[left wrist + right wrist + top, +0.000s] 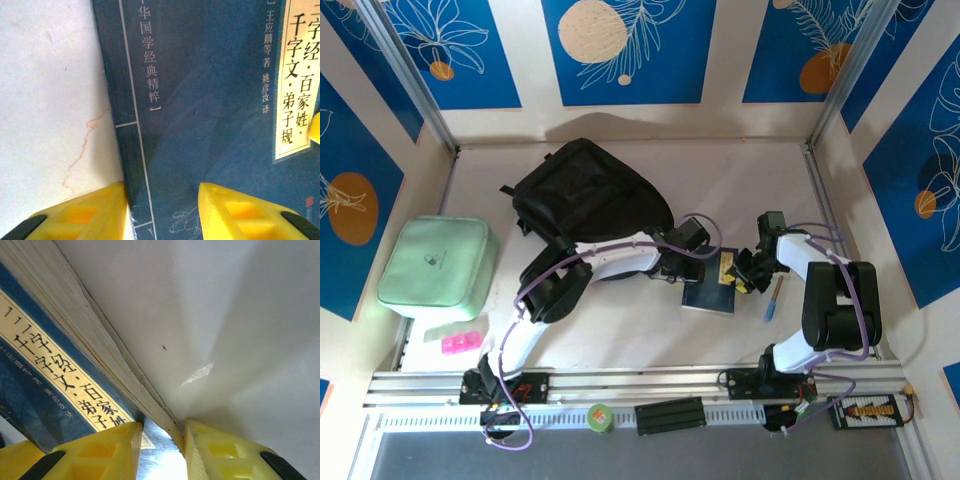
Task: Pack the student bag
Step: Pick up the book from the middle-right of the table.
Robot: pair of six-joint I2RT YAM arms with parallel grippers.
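Student bag: black soft fabric, lying flat toward the far side of the table, left of centre, rounded bulk slumped, one strap trailing off its left edge; the left arm's white link crosses its near edge. Book: dark blue cover with a cream title label in Chinese characters, flat on the table just in front and to the right of the bag. Left gripper: at the book's spine side. On my wrist feed its yellow fingers stand spread, one down on the bare table right against the spine, the other over the cover, so the spine edge sits in the gap and I see no pinch. Right gripper: at the book's opposite, page-edge side. Its fingers sit a narrow gap apart, one over the cover by the label, the other tight against the page block. I cannot tell whether they clamp the book or merely straddle its edge. Pen: blue, on the table just right of the book, beside the right gripper. Pouch: mint-green, padded, rectangular, at the table's left side, near the bag but not touching it. Pink object: small, just in front of the pouch. Green roll and black block: on the rail at the near edge, between the two arm bases.
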